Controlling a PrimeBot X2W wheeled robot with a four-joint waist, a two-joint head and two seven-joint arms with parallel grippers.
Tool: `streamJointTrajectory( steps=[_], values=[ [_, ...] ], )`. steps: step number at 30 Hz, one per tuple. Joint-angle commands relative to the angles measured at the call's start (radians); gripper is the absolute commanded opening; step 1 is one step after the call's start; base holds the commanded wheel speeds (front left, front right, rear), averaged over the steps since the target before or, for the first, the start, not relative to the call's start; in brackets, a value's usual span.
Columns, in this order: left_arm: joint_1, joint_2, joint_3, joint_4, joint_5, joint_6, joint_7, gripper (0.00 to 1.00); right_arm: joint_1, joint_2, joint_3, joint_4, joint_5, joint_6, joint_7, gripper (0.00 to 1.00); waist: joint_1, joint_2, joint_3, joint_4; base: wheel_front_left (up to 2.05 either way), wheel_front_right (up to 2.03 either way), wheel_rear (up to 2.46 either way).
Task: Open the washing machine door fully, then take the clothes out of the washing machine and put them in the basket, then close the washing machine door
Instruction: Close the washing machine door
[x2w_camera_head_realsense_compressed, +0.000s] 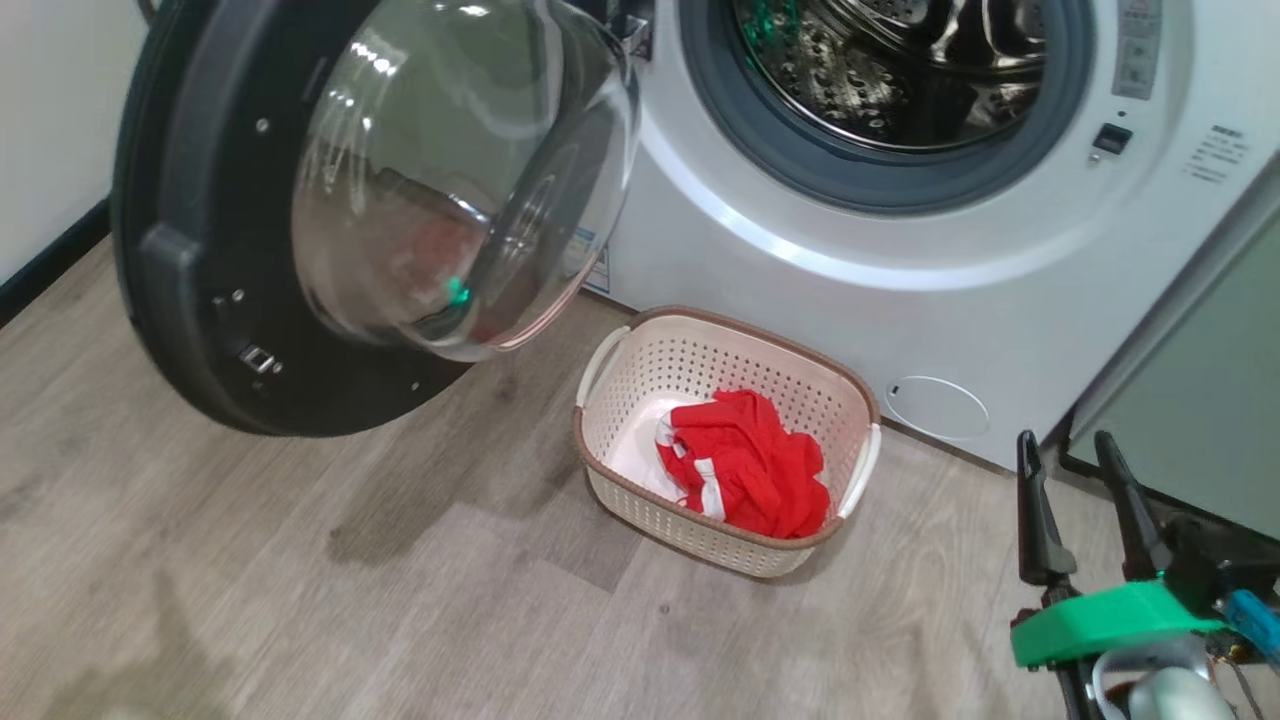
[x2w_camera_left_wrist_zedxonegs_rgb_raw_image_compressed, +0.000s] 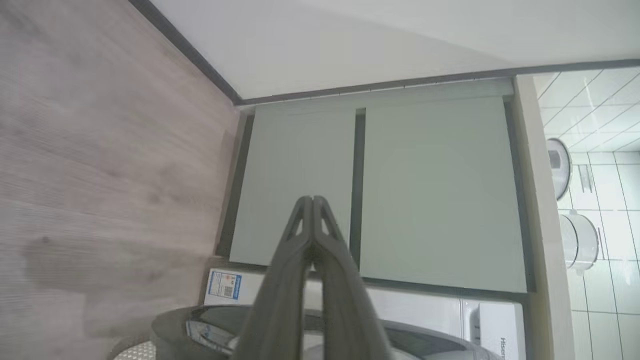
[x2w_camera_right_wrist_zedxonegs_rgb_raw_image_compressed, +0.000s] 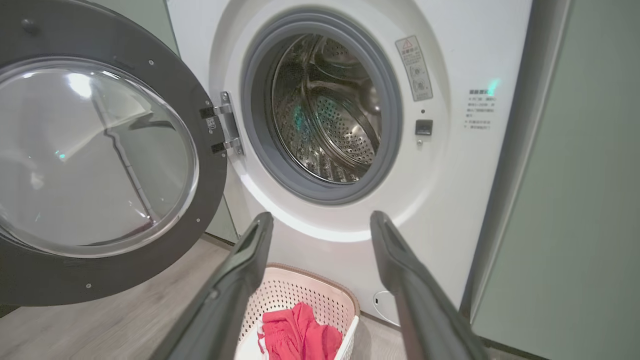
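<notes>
One heap of red clothes (x2w_camera_head_realsense_compressed: 745, 465) lies in the basket (x2w_camera_head_realsense_compressed: 690, 365), toward its right end. The basket stands on the wood floor (x2w_camera_head_realsense_compressed: 300, 580) just in front of the washer (x2w_camera_head_realsense_compressed: 800, 300), below the drum (x2w_camera_head_realsense_compressed: 900, 70). We see the door (x2w_camera_head_realsense_compressed: 170, 300) swung wide on its hinge at the left of the opening, its glass bowl bulging toward us. Our right fingers (x2w_camera_head_realsense_compressed: 1035, 520) rise at the lower right of the head view, near the green cabinet (x2w_camera_head_realsense_compressed: 1200, 400), spread well apart with nothing between them; the right wrist view looks between them at the washer front. Our left fingers (x2w_camera_left_wrist_zedxonegs_rgb_raw_image_compressed: 295, 260) are pressed together tip to tip, gripping nothing, aimed at pale green cabinet doors.
</notes>
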Motion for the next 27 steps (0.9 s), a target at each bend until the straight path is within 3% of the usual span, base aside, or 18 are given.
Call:
streamJointTrajectory(
  steps=[1, 14, 27],
  values=[
    [-0.063, 0.064, -0.017, -0.005, -0.008, 0.014, 0.062, 0.00, -0.011, -0.004, 0.018, -0.035, -0.009, -0.001, -0.006, 1.00, 0.0000, 0.0000, 0.003, -0.014, 0.00, 0.00, 0.00],
    [-0.162, 0.059, -0.107, 0.035, 0.008, 0.020, 0.236, 0.00, -0.020, -0.010, 0.025, -0.034, -0.007, -0.001, -0.006, 1.00, 0.0000, 0.0000, 0.013, -0.102, 0.00, 0.00, 0.00],
    [-0.154, -0.041, -0.175, -0.058, -0.016, -0.019, 0.438, 0.00, -0.008, -0.009, 0.016, -0.031, -0.006, -0.001, -0.006, 1.00, 0.0000, 0.0000, 0.004, -0.154, 0.00, 0.00, 0.00]
  ],
)
